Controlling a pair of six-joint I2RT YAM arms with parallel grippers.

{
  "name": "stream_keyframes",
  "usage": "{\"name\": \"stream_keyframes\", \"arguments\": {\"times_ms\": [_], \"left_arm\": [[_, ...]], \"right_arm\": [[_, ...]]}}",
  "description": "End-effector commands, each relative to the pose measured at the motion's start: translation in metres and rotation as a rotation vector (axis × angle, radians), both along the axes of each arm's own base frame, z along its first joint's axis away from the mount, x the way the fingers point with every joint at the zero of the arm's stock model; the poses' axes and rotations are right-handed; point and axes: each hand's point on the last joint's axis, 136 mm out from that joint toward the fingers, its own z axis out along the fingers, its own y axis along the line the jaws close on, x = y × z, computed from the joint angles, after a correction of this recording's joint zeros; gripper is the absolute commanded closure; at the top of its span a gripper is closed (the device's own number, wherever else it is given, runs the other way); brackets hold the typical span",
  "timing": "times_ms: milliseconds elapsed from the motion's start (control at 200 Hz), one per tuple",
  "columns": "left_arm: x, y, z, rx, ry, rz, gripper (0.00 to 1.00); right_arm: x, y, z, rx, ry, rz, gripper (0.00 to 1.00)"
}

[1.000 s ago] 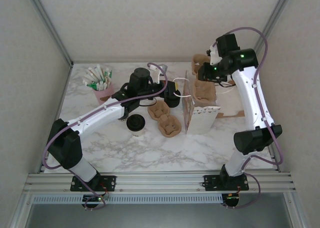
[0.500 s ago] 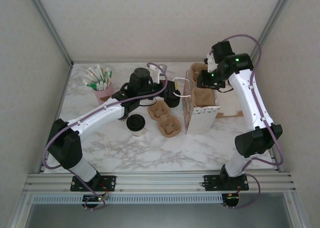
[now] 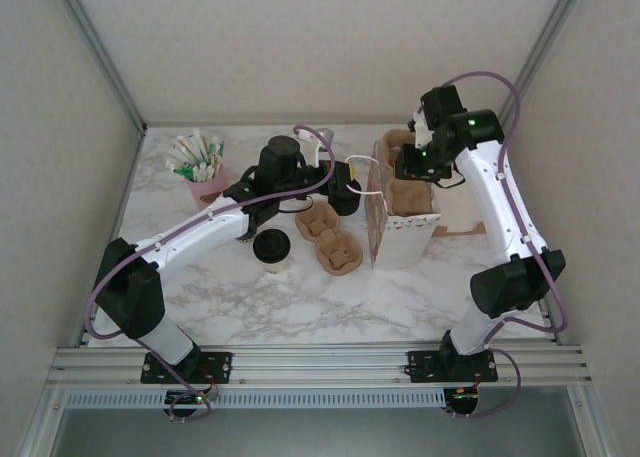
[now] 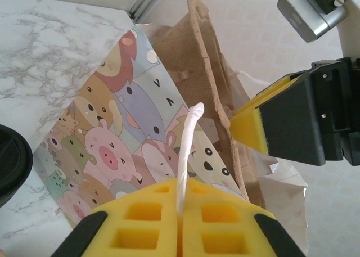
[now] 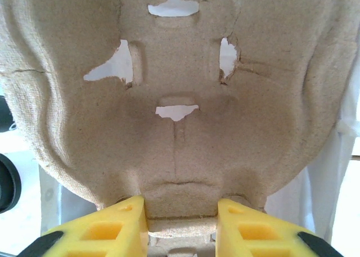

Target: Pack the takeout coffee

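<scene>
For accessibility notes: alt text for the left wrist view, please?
The left hand pinches the white cord handle of a cartoon-animal paper bag; a brown pulp cup carrier stands in the bag, gripped by the right hand. The takeout coffee's black lid sits at left.

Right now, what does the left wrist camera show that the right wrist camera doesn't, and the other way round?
Left wrist view: the left end effector pinching the white handle of the paper bag, the bag's cartoon-animal print, and a patch of marble table.
Right wrist view: the right end effector clamping the narrow middle of the pulp cup carrier, whose torn slots show white behind.
Both: the carrier and the paper bag.
</scene>
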Motion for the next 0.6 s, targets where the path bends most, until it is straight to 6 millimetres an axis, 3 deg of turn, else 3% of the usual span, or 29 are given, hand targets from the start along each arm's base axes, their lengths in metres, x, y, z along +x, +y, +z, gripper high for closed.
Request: {"name": "stream_keyframes", "arguments": {"times_ms": [0, 596], "left_arm": [[-0.002, -0.001, 0.001, -0.003, -0.001, 0.009, 0.92], [-0.001, 0.002, 0.001, 0.008, -0.007, 0.025, 0.92]], "right_arm": [[-0.008, 0.0, -0.005, -0.039, 0.018, 0.015, 0.69], [-0.013, -0.006, -0.02, -0.161, 0.044, 0.014, 0.69]]}}
